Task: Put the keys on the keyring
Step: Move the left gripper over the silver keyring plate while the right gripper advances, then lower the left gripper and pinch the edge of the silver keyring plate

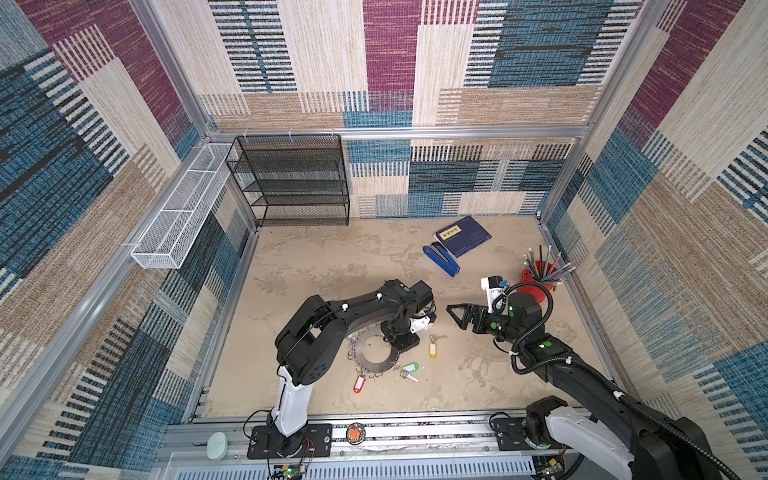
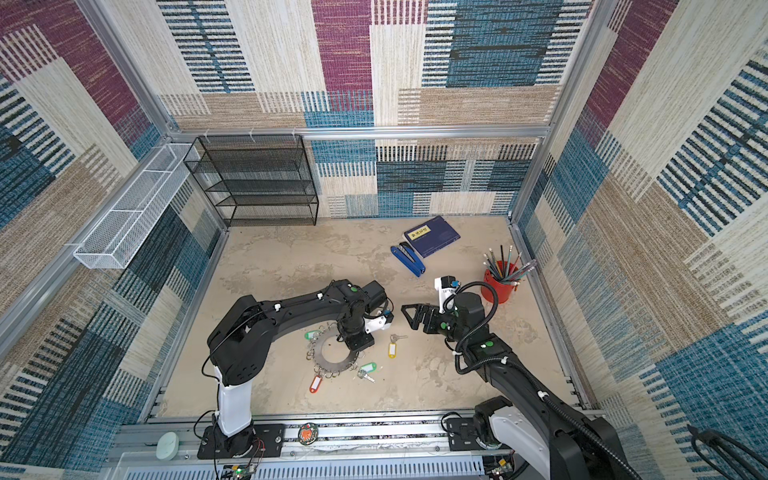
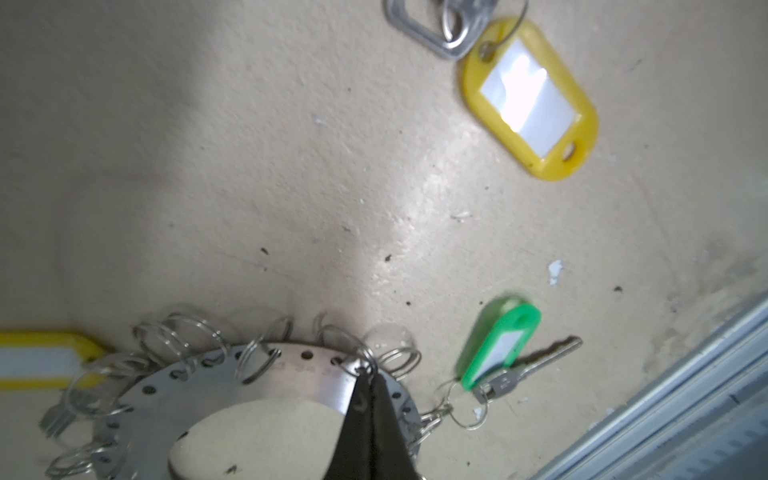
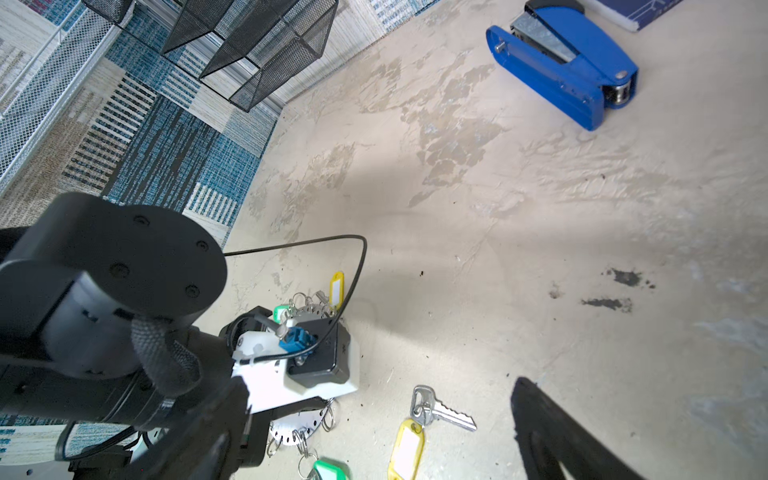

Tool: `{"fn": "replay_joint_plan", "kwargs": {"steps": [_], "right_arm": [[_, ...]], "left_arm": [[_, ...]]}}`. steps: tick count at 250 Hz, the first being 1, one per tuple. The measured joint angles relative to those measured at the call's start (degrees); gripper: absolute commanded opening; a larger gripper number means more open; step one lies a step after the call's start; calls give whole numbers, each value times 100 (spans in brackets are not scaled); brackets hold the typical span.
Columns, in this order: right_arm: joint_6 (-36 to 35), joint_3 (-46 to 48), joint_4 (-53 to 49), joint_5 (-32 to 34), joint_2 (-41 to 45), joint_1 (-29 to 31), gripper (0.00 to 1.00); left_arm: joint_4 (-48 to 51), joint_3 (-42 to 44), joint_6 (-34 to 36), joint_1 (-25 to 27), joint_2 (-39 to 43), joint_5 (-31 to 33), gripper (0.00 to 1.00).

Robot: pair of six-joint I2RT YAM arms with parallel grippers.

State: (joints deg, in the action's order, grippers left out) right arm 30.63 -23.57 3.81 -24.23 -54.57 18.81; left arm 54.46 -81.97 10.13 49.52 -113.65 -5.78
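Left gripper [image 3: 368,374] pinched shut on split ring [image 3: 365,358] at rim of keyring [image 3: 299,376], mid-tabletop toward near edge. Right gripper [image 1: 456,318] spread wide, empty, hovers near loose yellow-tag key [image 1: 433,348]. Green-tag key [image 1: 409,368], red tag [image 1: 359,383] at rim: linkage unclear. Judged part done. Bare tabletop rightward; stapler [image 1: 441,260], pencil cup [image 1: 540,282] well apart, far right corner.

Black arms [image 1: 328,316], white base links [image 1: 291,399], green dot stickers [image 1: 402,287], corrugated black cable [image 1: 551,307].

The grey keyring [image 1: 368,343] lies flat, green-tagged key [image 1: 409,369] and red-tagged key [image 1: 359,383] at its rim, yellow-tagged key [image 1: 433,348] apart nearby.
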Motion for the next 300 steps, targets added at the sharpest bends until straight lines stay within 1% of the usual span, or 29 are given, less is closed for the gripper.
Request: {"fn": "replay_joint_plan", "kwargs": {"steps": [27, 49, 69, 105, 109, 124, 133, 154, 173, 184, 221, 257, 300], "right_arm": [[2, 4, 4, 4, 13, 0, 100], [2, 28, 37, 24, -2, 0, 100], [20, 28, 98, 24, -94, -2, 100], [20, -66, 236, 20, -341, -2, 100], [20, -81, 256, 20, -365, -2, 100], [17, -114, 339, 17, -444, -2, 100], [17, -120, 396, 15, -496, -2, 100], [17, -151, 413, 17, -649, -2, 100], [15, -181, 413, 20, -789, -2, 100], [11, -192, 413, 22, -841, 0, 100], [-9, -197, 407, 116, -861, 0, 100], [-15, -197, 374, 273, -664, 0, 100], [-46, -197, 229, 389, -507, 2, 100]], "left_arm": [[-13, 4, -90, 0, 50, 87, 0], [-151, 116, -275, 0, 258, 140, 0], [-350, 306, -487, 0, 511, 404, 0], [-883, 905, -1034, -11, 1255, 726, 0], [-984, 973, -1132, -22, 1344, 739, 2], [-1316, 1279, -1325, -52, 1711, 824, 19], [-1497, 1513, -1453, -74, 1967, 844, 26], [-1832, 2000, -1786, -120, 2529, 837, 36], [-2006, 2216, -2059, -122, 2791, 831, 44], [-2026, 2225, -2227, -87, 2817, 828, 48], [-2041, 2164, -2732, 223, 2671, 918, 51], [-2002, 1963, -3104, 533, 2229, 1213, 50], [-1899, 1530, -3305, 756, 1576, 1633, 45]]}}
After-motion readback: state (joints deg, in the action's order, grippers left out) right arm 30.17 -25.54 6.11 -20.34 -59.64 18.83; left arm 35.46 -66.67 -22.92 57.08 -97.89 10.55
